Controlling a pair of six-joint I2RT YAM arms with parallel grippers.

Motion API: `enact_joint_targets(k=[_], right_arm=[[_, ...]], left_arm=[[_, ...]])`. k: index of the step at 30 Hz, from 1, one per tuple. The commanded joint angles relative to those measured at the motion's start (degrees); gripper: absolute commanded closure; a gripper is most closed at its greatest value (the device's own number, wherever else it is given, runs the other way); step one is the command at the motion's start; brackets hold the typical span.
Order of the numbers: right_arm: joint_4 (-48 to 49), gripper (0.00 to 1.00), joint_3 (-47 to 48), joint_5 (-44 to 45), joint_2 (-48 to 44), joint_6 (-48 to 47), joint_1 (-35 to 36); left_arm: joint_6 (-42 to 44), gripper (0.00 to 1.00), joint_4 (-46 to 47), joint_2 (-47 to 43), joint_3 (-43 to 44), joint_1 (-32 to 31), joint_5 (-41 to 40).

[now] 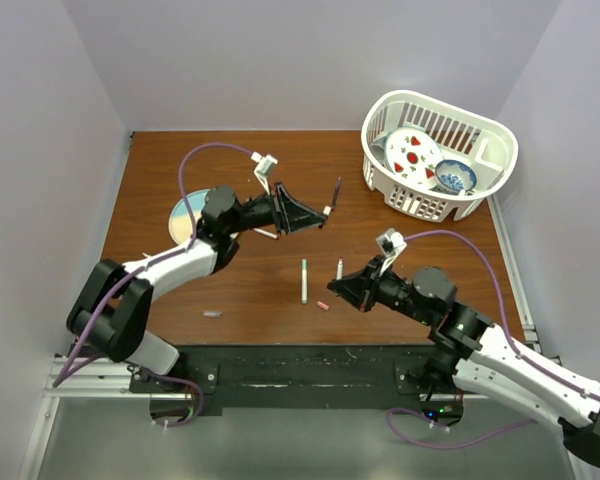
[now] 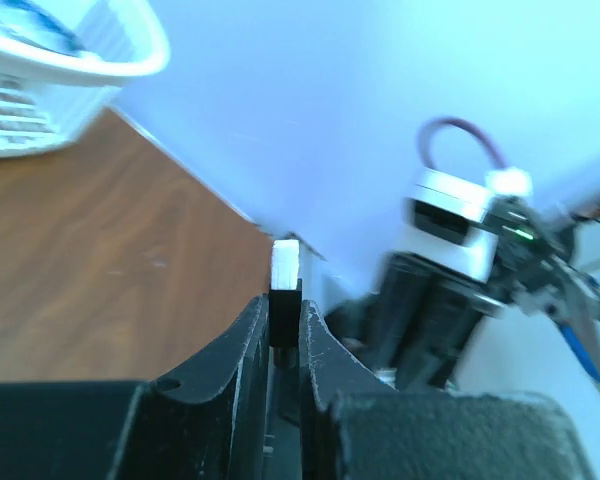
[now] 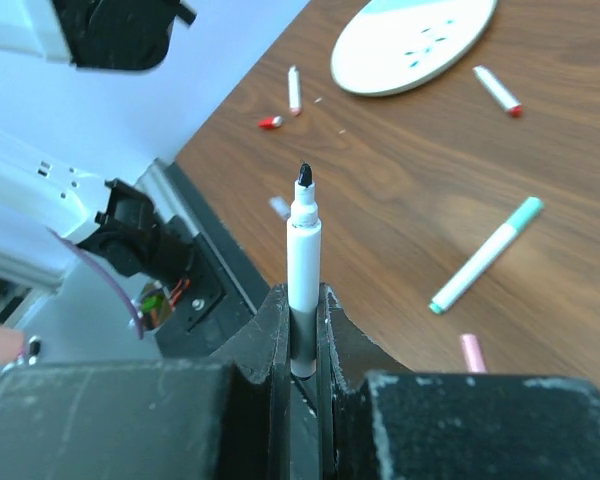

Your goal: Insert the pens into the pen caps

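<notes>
My left gripper (image 1: 318,214) is shut on a short black cap with a white end (image 2: 285,290), held above the table's middle. It also shows in the left wrist view (image 2: 285,308). My right gripper (image 1: 348,284) is shut on a white pen with a bare black tip (image 3: 303,235), which sticks out past the fingers (image 3: 272,325). A teal-tipped pen (image 1: 304,281) and a pink cap (image 1: 323,305) lie on the table beside it. A dark purple pen (image 1: 335,193) lies just beyond the left gripper. A red-tipped pen (image 3: 498,90), another pen (image 3: 294,88) and a red cap (image 3: 270,122) lie near the plate.
A round pale plate (image 1: 183,215) lies at the left, partly under the left arm. A white basket (image 1: 485,185) holding dishes stands at the back right. A small grey piece (image 1: 212,314) lies near the front edge. The right arm (image 2: 450,270) faces the left gripper.
</notes>
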Motion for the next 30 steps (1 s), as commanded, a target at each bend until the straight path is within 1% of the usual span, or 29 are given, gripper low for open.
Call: enact_joint_targets(k=[1, 3, 7, 16, 21, 30], right_arm=[[13.54, 1.0, -0.42, -5.97, 5.5, 1.56, 0.02], [15.83, 1.0, -0.51, -6.41, 6.91, 2.18, 0.02], [21.37, 1.0, -0.95, -6.5, 9.28, 3.59, 0.02], [25.6, 1.0, -1.83, -7.73, 10.26, 5.69, 0.11], [25.16, 1.0, -1.04, -7.91, 10.96, 5.43, 0.11], [25.42, 1.0, -0.86, -8.26, 11.31, 5.34, 0.1]], left_arm=[[-8.3, 1.0, 17.08, -5.57, -4.92, -4.19, -1.98], [-9.26, 1.0, 19.64, -7.85, -7.56, -5.33, -4.87], [-11.46, 1.0, 26.94, -10.23, -10.9, -5.77, -7.87], [-10.94, 1.0, 29.41, -10.85, -12.84, -6.83, -10.77], [-11.03, 1.0, 29.93, -9.18, -11.52, -7.44, -10.6], [-11.29, 1.0, 32.13, -7.6, -12.22, -8.15, -10.69]])
